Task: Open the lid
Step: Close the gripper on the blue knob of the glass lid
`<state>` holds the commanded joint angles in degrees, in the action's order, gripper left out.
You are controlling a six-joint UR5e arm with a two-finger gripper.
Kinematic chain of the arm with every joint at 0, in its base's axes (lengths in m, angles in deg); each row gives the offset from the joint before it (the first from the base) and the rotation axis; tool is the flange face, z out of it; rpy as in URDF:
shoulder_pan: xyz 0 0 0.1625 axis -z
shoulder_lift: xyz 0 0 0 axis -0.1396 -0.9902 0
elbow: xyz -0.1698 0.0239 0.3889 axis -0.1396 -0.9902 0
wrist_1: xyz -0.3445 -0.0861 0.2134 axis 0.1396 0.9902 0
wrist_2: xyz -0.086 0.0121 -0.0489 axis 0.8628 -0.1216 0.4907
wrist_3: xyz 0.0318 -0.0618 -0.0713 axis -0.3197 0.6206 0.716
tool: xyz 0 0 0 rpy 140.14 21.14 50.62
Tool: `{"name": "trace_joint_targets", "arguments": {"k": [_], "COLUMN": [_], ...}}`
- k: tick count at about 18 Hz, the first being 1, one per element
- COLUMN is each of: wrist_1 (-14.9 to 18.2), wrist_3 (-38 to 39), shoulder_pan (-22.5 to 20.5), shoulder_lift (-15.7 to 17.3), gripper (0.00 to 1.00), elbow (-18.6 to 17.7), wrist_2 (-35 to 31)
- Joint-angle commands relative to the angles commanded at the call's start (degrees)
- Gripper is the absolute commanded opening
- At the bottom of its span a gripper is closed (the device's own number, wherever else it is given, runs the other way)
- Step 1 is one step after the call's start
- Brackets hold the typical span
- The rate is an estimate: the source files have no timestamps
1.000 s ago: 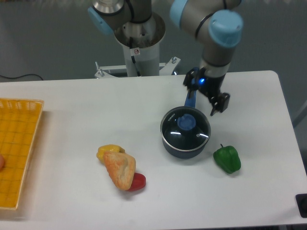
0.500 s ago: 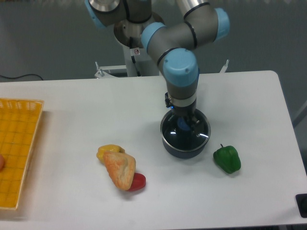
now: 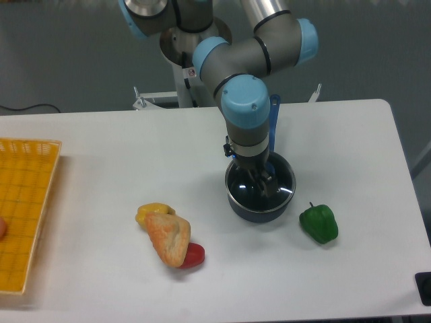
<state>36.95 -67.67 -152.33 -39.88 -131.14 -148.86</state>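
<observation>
Near edge of the white table (image 3: 101,282): a yellow pepper (image 3: 152,212), a wedge of bread (image 3: 168,237) lying over it, and a red pepper (image 3: 193,256) tucked under the bread's lower end. Orange basket (image 3: 23,208) at far left. Green bell pepper (image 3: 318,223) just beside the saucepan's right side, apart from it.

Mid table: dark blue saucepan (image 3: 250,207), long handle (image 3: 272,124) running away from the camera toward the robot base. The lid (image 3: 283,189) sits seated on the pan, glass with a thin metal rim; not yet lifted.

The gripper (image 3: 261,180) hangs straight down over the lid's centre, wrist vertical. The knob lies directly beneath the fingers (image 3: 269,183) and is hidden by them. The fingers are spread, not closed on the knob. Judgement: the next move is a straight vertical pull once the knob is gripped.

No legible brand or writing on pan or lid; a small round sticker on the robot base, unreadable.
</observation>
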Motion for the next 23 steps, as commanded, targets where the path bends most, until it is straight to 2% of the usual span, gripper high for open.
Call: {"name": "trace_joint_targets", "arguments": {"k": [3, 9, 15, 19, 23], "wrist_1": [0.0, -0.3, -0.5, -0.6, -0.7], "wrist_3": [-4.9, -7.8, -7.5, -7.0, -6.7], "shoulder_pan": [-1.5, -4.0, -4.2, -4.1, -4.1], "shoulder_lift": [0.1, 0.4, 0.4, 0.4, 0.4], "gripper": [1.0, 1.0, 1.0, 0.93, 0.93], "elbow": [-0.9, -2.7, -2.8, -2.9, -3.2], "wrist_2": [1.0, 3.2, 3.3, 3.2, 3.2]}}
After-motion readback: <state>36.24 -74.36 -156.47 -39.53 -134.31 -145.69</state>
